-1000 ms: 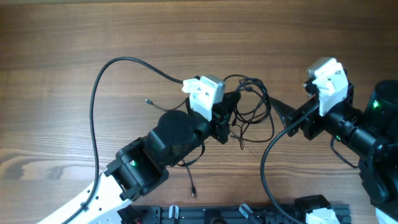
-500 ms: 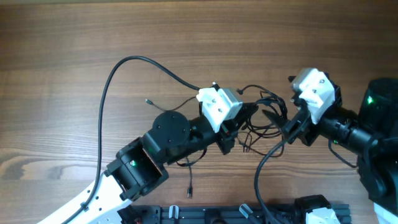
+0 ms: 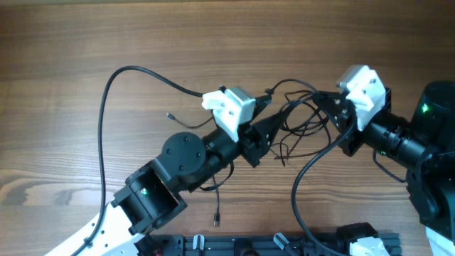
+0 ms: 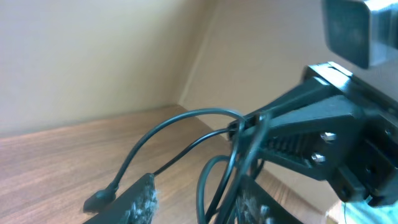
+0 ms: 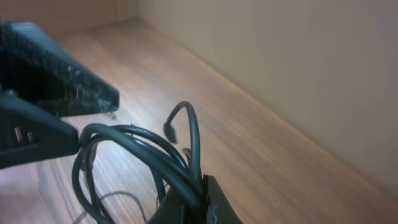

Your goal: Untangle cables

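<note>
The cables (image 3: 301,119) form a thin black tangle between my two grippers, mid-table. My left gripper (image 3: 276,116) points up-right into the tangle, and its jaws stand apart. In the left wrist view several strands (image 4: 214,127) run between the left gripper's (image 4: 196,190) padded fingers (image 4: 140,196), close to the right one. My right gripper (image 3: 325,100) is shut on a bundle of strands, which loop out of the right gripper (image 5: 204,188) toward the left as cables (image 5: 134,140). One plug end (image 3: 169,114) lies left of the tangle, another plug end (image 3: 217,219) near the front.
A thicker black arm cable (image 3: 106,107) arcs over the table's left half to the left wrist. Another arm cable (image 3: 304,181) curves down from the right wrist toward the base rail (image 3: 284,245) at the front edge. Walls rise beyond the far table edge.
My right gripper has shut on the cable bundle and barely moved. My left gripper has opened and risen a little; the tangle stretches between them.
</note>
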### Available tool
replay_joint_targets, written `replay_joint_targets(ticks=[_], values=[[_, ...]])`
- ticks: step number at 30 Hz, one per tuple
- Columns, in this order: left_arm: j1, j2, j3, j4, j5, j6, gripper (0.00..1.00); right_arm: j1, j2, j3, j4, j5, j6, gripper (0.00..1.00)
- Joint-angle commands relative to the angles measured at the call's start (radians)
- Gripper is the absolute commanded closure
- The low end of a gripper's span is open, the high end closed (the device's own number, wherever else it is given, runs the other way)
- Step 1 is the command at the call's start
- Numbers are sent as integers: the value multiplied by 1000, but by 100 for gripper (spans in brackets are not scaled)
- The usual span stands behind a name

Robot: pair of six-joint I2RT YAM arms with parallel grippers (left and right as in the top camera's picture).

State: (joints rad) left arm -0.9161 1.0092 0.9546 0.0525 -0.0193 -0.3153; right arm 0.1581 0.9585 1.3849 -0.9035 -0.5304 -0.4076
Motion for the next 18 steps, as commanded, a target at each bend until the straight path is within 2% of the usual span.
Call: replay_joint_targets(ticks=[1,3,5,7,14,16,18], values=[[5,-51,-1,-65,-173,-214,56,-3,-1,21,43,17,106,96],[5,-75,-1,-112,-210,-322,44,-3,-1,21,66,17,150,96],[4,-90,-1,-117,-200,-382,40,-3,-1,21,85,16,181,96],[4,-105,-1,-116,-156,-429,38,-2,-1,21,100,11,203,96],[4,-97,-1,-61,24,-435,33,-2,-1,21,126,-60,199,96],[4,-88,-1,-52,43,-498,32,-2,-1,21,135,-76,212,96],[4,-76,-1,-52,45,-626,32,-2,0,21,157,-77,291,96]])
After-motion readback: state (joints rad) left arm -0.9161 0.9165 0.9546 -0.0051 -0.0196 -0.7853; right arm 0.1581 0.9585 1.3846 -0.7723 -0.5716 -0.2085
